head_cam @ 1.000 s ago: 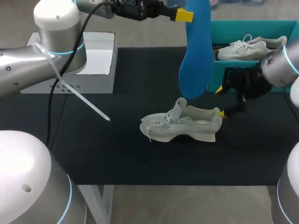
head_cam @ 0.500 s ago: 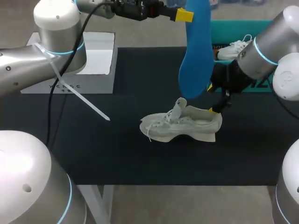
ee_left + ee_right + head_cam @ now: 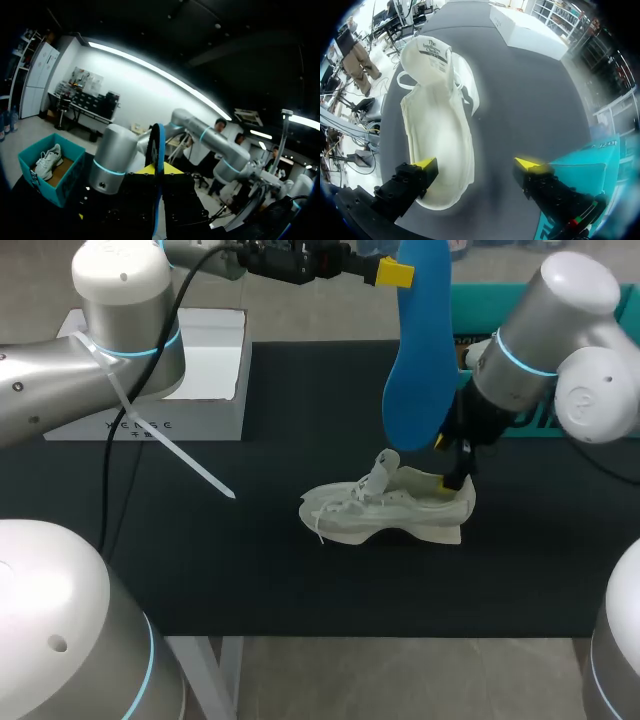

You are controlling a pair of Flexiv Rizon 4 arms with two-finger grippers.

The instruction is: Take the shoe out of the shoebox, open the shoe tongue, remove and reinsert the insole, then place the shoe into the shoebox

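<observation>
A white sneaker (image 3: pixel 390 508) lies on the black mat, toe to the left, tongue lifted. My left gripper (image 3: pixel 395 272) is high above the table's far side, shut on the top end of a blue insole (image 3: pixel 420 350) that hangs down over the shoe. In the left wrist view the insole (image 3: pixel 157 165) shows edge-on between the fingers. My right gripper (image 3: pixel 445 462) is open just above the shoe's heel. In the right wrist view the gripper (image 3: pixel 476 163) has one finger over the heel opening of the sneaker (image 3: pixel 440 130) and the other over the mat beside it.
A teal shoebox (image 3: pixel 480 305) stands at the far right, partly behind my right arm; the left wrist view shows the box (image 3: pixel 62 187) holding a second white shoe (image 3: pixel 47 162). A white box stands at the far left.
My right arm has swung left from beside the shoebox, bringing its open gripper over the sneaker's heel. The left arm and insole have stayed put.
</observation>
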